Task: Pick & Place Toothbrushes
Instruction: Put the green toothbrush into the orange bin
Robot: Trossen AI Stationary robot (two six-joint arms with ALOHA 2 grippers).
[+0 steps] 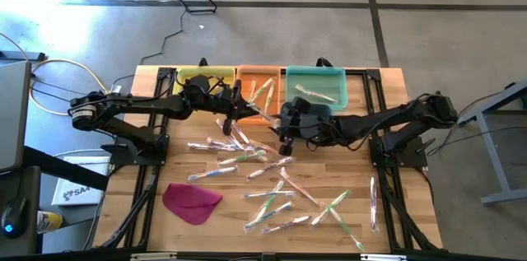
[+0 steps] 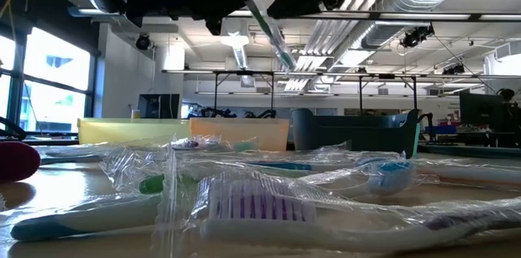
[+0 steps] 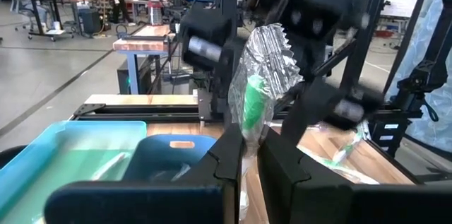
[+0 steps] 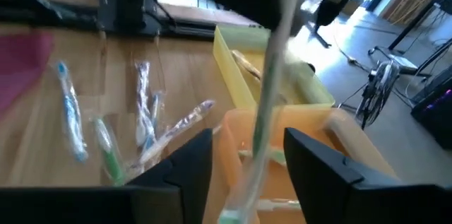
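The left gripper [image 1: 240,106] hangs above the desk [image 1: 156,154] at about eleven o'clock from the desk's middle, just in front of the orange bin [image 1: 259,88]; its fingers [image 3: 229,155] are pinched together on a green-handled toothbrush [image 3: 256,100] in a crinkled clear wrapper, held upright; the right gripper [image 1: 282,133] meets it from three o'clock, fingers [image 4: 185,162] apart on either side of the same brush without clamping it; the remaining toothbrushes [image 1: 276,187] lie scattered flat across the middle and toward five o'clock, with one alone near the three o'clock edge; a few rest in the orange bin and the teal bin [image 1: 315,86], the yellow bin [image 1: 202,74] sitting beside them at eleven o'clock; a magenta cloth [image 1: 191,201] lies at seven o'clock.
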